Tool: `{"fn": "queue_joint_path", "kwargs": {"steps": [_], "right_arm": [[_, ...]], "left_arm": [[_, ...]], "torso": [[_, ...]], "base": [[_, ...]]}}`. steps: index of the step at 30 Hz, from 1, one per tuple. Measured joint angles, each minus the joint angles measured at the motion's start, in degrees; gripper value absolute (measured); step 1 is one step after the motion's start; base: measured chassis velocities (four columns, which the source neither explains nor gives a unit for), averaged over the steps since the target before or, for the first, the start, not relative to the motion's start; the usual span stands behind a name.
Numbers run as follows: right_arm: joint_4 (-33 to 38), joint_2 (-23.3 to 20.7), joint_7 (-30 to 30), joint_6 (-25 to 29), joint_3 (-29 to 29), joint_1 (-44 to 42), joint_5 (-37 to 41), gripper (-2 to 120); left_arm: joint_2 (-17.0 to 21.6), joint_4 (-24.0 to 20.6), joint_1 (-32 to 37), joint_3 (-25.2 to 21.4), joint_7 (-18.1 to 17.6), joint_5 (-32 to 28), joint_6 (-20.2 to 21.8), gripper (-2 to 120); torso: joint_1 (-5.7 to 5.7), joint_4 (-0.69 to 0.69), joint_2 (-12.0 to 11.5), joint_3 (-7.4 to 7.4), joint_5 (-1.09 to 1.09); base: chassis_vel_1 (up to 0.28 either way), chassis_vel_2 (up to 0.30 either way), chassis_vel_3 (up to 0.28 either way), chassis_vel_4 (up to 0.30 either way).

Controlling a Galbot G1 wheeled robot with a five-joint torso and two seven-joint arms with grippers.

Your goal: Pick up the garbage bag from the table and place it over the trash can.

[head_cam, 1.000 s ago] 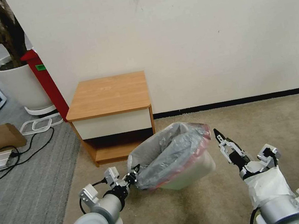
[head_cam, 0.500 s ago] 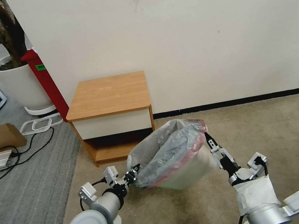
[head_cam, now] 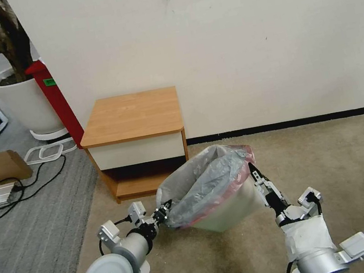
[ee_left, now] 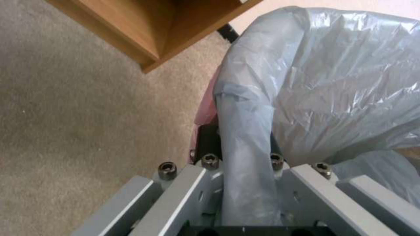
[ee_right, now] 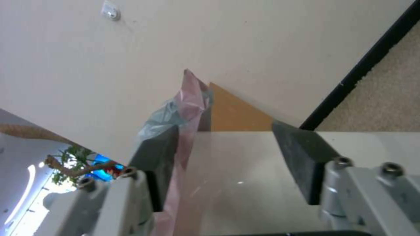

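While the left hand (head_cam: 165,210) stays clamped on the crinkly grey translucent garbage bag (head_cam: 208,183), already draped in the small beige plastic trash can (head_cam: 231,207), the right hand (head_cam: 258,183), fingers apart astride its pinkish rim, must next close and pull down.

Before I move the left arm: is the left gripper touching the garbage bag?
Touching. In the left wrist view the trash can's rim, covered by the garbage bag, runs down between the fingers of the left gripper, which pinch it.

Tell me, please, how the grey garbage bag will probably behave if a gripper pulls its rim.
The garbage bag is probably floppy: it hangs in crinkled folds over the trash can. It looks thin and see-through, so a hard pull might tear it. The left gripper has the bag-covered can rim between its fingers, and the film likely gathers easily and could slip out.
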Motion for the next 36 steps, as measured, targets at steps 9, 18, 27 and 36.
{"fn": "queue_joint_path", "kwargs": {"steps": [9, 18, 27, 36], "right_arm": [[0.1, 0.2, -0.5, 0.2, -0.2, 0.0, -0.2, 24], [0.1, 0.1, -1.4, 1.1, 0.0, -0.3, -2.1, 0], [0.1, 0.4, -1.8, 1.4, -0.1, -0.4, -1.8, 0], [2.2, 1.2, -1.9, 1.3, 1.0, -1.3, 4.5, 0]], "left_arm": [[-0.3, -0.3, -0.1, 0.2, -0.5, 0.0, 0.0, 3], [-0.6, -0.4, 0.0, 0.6, -1.1, 0.2, -0.1, 3], [-0.5, -0.8, -0.3, 0.5, -1.5, -1.1, -0.1, 3], [-0.8, -0.1, -1.1, -0.9, -5.2, -8.6, 0.8, 3]], "torso": [[0.00, 0.00, 0.0, 0.00, 0.00], [0.00, 0.00, 0.0, 0.00, 0.00], [0.00, 0.00, 0.0, 0.00, 0.00], [0.00, 0.00, 0.0, 0.00, 0.00]], "base": [[0.000, 0.000, 0.000, 0.000], [0.000, 0.000, 0.000, 0.000], [0.000, 0.000, 0.000, 0.000], [0.000, 0.000, 0.000, 0.000]]}}
